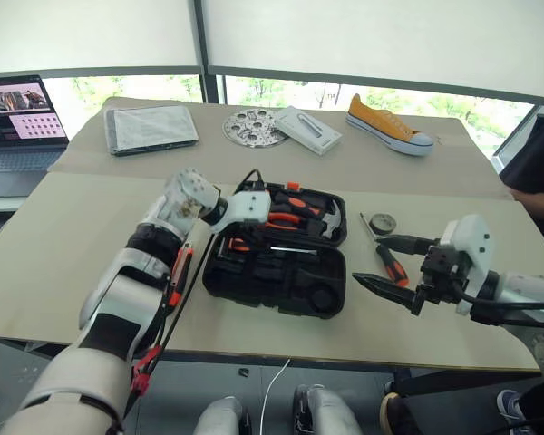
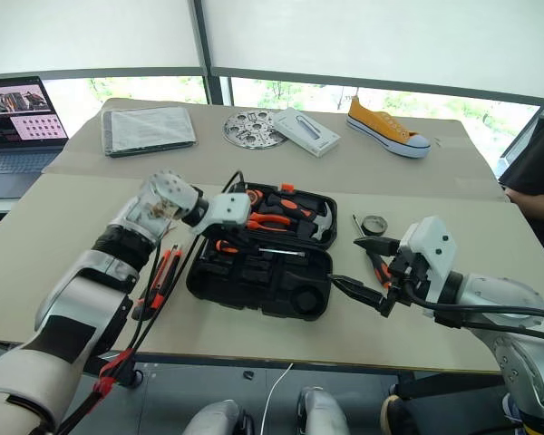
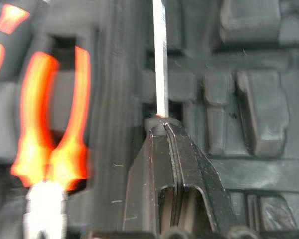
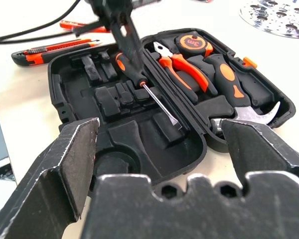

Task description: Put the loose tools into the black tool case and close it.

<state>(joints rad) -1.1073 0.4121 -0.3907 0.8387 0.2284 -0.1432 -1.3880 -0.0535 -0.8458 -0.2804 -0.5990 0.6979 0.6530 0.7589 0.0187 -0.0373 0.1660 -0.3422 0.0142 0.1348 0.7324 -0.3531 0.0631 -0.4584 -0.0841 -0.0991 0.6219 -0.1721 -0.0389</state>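
On the tan table (image 1: pixel 63 245), centre: black tool case (image 1: pixel 281 281), lid open flat, pliers (image 4: pixel 177 62), hammer (image 4: pixel 234 89) and tape measure (image 4: pixel 192 44) seated in the far half, moulded recesses of the near half mostly vacant.

Over the near half: left gripper (image 4: pixel 120 31), fingers pressed together on the handle of a black-and-orange screwdriver (image 4: pixel 134 72), shaft lying along a long recess beside the hinge line (seated fully or not, cannot tell).

Right of the case: right gripper (image 1: pixel 392 265), fingers spread wide, holding nothing, hovering above the table near the case's front corner.

Loose, right side: second black-and-orange screwdriver (image 1: pixel 390 265) and small dark tape roll (image 1: pixel 382 222), near each other, apart from the case.

Loose, left side: utility knife (image 4: pixel 37 55) just beside the case wall, slim orange tester screwdriver (image 4: pixel 74 25) a little beyond it.

Step in hand, by judgement: bedding the first screwdriver into its slot. Four items outstanding, lid not yet shut.

Next move, by judgement: handle pressed level into the recess, then release without lifting it out; right gripper well placed for the second screwdriver.
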